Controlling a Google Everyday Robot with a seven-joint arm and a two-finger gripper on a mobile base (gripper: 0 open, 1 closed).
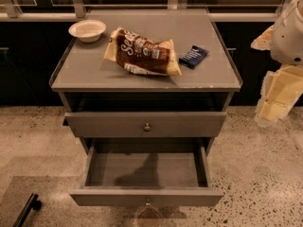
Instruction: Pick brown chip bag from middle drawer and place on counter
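**Item 1. Crinkly brown chip bag with pale yellow ends and white script lettering** [142,52]. It lies flat and slantwise on the surface, about centre, with one yellow end toward the near right. Nothing grips it, so it rests on its own weight. Judged delivered: the bag is out of the drawer and on top.

**Item 2. Flat matte grey cabinet-top surface with thin raised rims** [94,72]. It carries three things: the brown chip bag; a shallow cream round bowl [87,30] at the far left, which appears empty; and a small dark-blue packet [193,56] just right of the bag, not touching it as far as can be seen.

**Item 3. Wide shallow grey middle drawer with a small round metal knob** [147,196]. It is pulled well out toward the near side. Contents: none, only shadow on its floor. It was probably left open for access to the bag.

**Item 4. Like grey upper drawer** [189,123]. It is nearly closed and its inside is hidden.

**Item 5. Pale cream tool** [278,96]. It hangs at the far right, beside the cabinet and off the surface, well apart from the bag. It holds nothing visible. It is wide open.
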